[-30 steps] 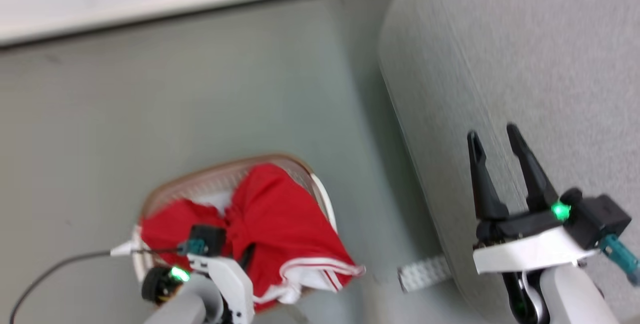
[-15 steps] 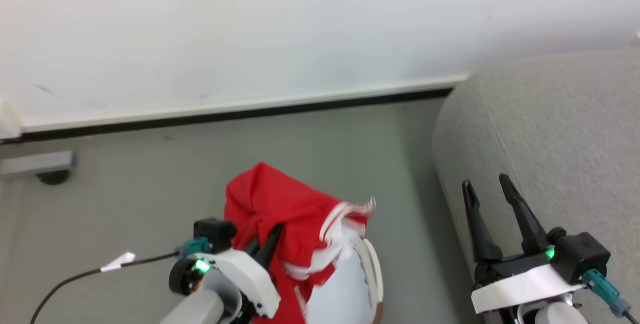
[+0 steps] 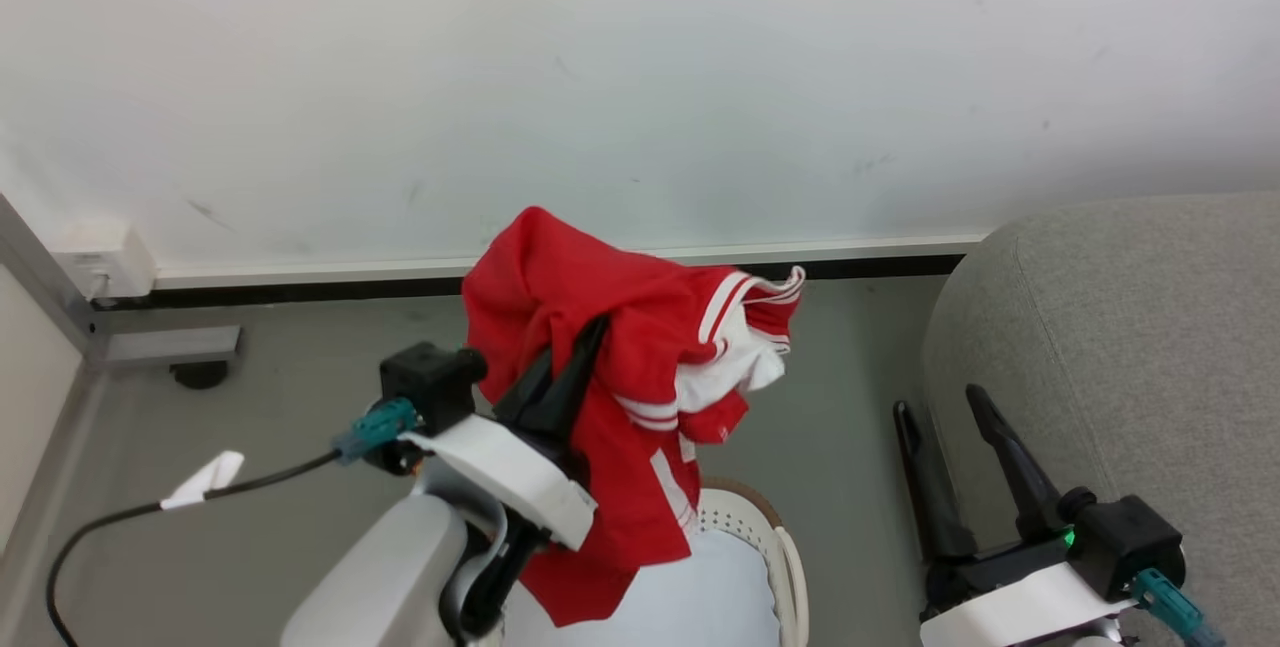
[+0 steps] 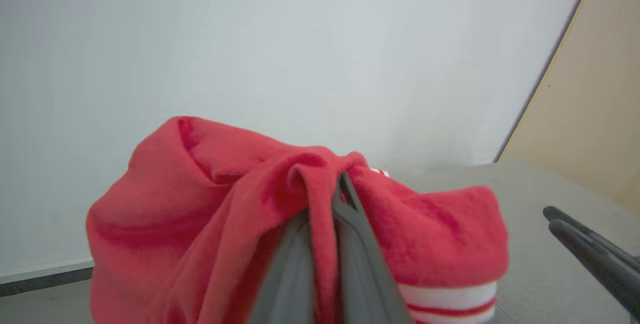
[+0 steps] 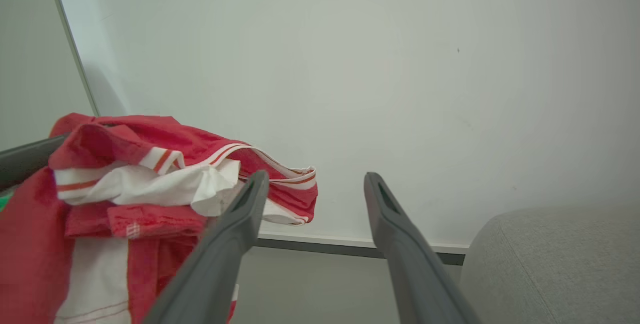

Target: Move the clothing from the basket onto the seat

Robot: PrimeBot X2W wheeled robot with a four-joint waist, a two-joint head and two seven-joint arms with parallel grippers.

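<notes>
The red clothing (image 3: 610, 367) with white stripes hangs in the air, bunched over my left gripper (image 3: 590, 332), which is shut on it. In the left wrist view the fabric (image 4: 250, 199) drapes over both dark fingers. The cream basket (image 3: 765, 547) sits on the floor below the garment, with pale blue-white fabric inside. My right gripper (image 3: 940, 402) stands open and empty, just left of the grey seat (image 3: 1130, 347). In the right wrist view its open fingers (image 5: 235, 234) frame the wall, with the clothing (image 5: 135, 179) at left and the seat (image 5: 550, 259) at lower right.
A white wall with a dark baseboard (image 3: 300, 287) runs behind. A metal post and bracket (image 3: 160, 342) stand at far left. A black cable (image 3: 150, 507) trails from my left wrist over the grey floor.
My left gripper has lifted the clothing up out of the basket. The head view has tilted upward, so the wall now takes up the upper half and the basket sits at the bottom edge.
</notes>
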